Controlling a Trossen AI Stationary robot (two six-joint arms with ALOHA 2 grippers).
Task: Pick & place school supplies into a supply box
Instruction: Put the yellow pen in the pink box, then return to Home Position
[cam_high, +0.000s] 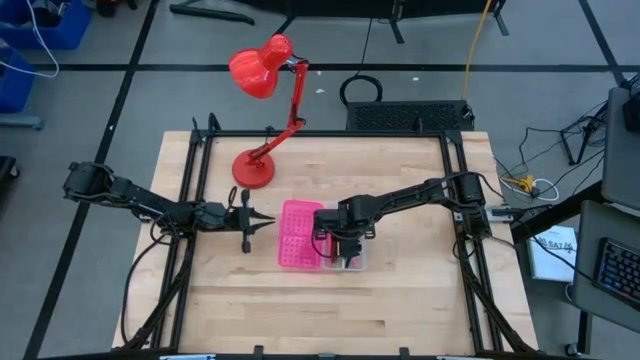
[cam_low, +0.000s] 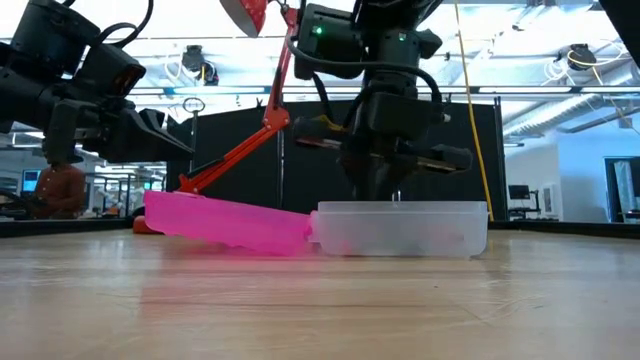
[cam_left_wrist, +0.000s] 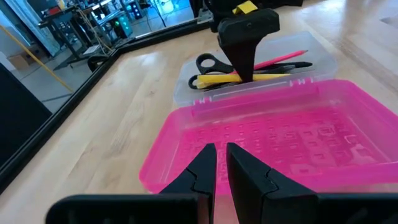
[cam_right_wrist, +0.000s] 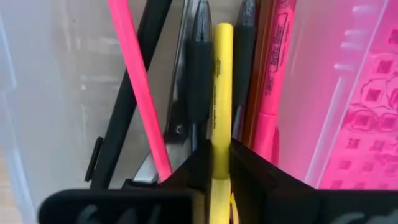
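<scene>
Supply box (cam_high: 300, 236) lies open near the middle of the table (cam_high: 300, 310) in the high view, its pink perforated half toward the left arm and its clear tray (cam_high: 352, 262) under the right gripper (cam_high: 346, 250), which reaches straight down into it; the left gripper (cam_high: 262, 221) waits just beside the pink half, and a red desk lamp (cam_high: 262, 75) stands behind. From the low view, the right gripper (cam_low: 385, 190) hangs over the clear tray (cam_low: 400, 230) with its tips dipped below the rim, while the pink half (cam_low: 225, 222) slopes away to the side. In the left wrist view, the left gripper (cam_left_wrist: 220, 163) hovers over the pink half (cam_left_wrist: 280, 137) with its fingers (cam_left_wrist: 202, 167) nearly together and nothing between them; beyond, scissors (cam_left_wrist: 211, 63), a yellow pencil (cam_left_wrist: 261, 77) and a pink pencil (cam_left_wrist: 283, 59) lie in the tray. In the right wrist view, the right gripper (cam_right_wrist: 219, 155) is clenched on the yellow pencil (cam_right_wrist: 221, 87), which lies along the tray among a black pen (cam_right_wrist: 198, 74), a pink pencil (cam_right_wrist: 134, 81) and a pink highlighter (cam_right_wrist: 277, 81). The risk, as I judge it, is that a lift before letting go would drag the pencil back out, or that widening fingers would nudge the crowded neighbours and shift the light tray.
</scene>
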